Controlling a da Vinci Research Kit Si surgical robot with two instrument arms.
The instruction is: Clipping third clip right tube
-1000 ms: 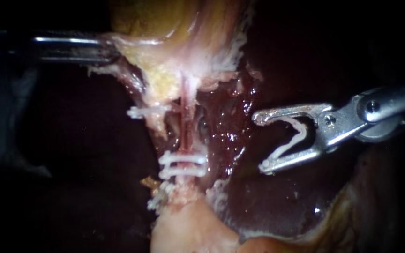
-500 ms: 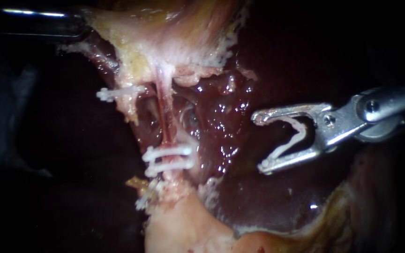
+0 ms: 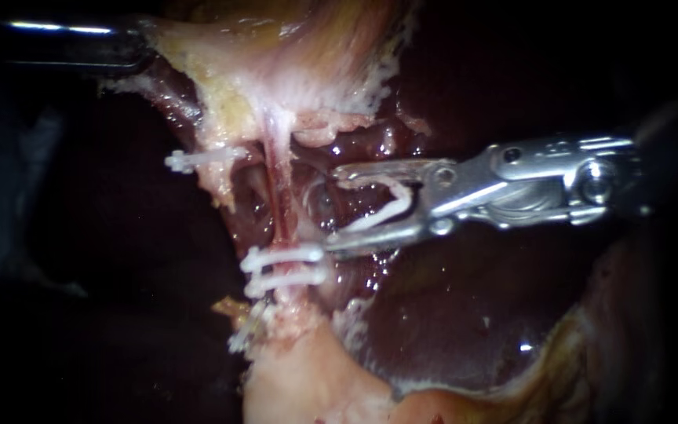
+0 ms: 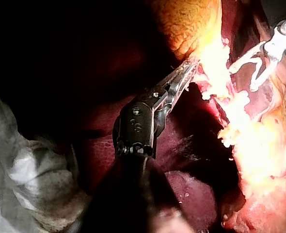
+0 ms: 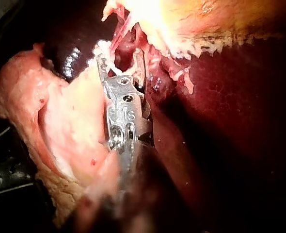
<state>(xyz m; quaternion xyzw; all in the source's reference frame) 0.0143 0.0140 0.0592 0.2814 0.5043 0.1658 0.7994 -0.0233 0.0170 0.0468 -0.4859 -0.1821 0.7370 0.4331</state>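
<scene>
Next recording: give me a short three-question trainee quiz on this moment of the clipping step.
1. True or false: the right instrument carries an open white clip.
2. How many clips sit close together on the tube just below that instrument's tip?
3. The left instrument grips: A) pale tissue; B) a clip; C) nothing.
Key: 1 true; 2 two; 3 A.

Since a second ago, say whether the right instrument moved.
Yes: the right instrument, holding a clip, moved toward the tube, nearer the two clips on it.
</scene>
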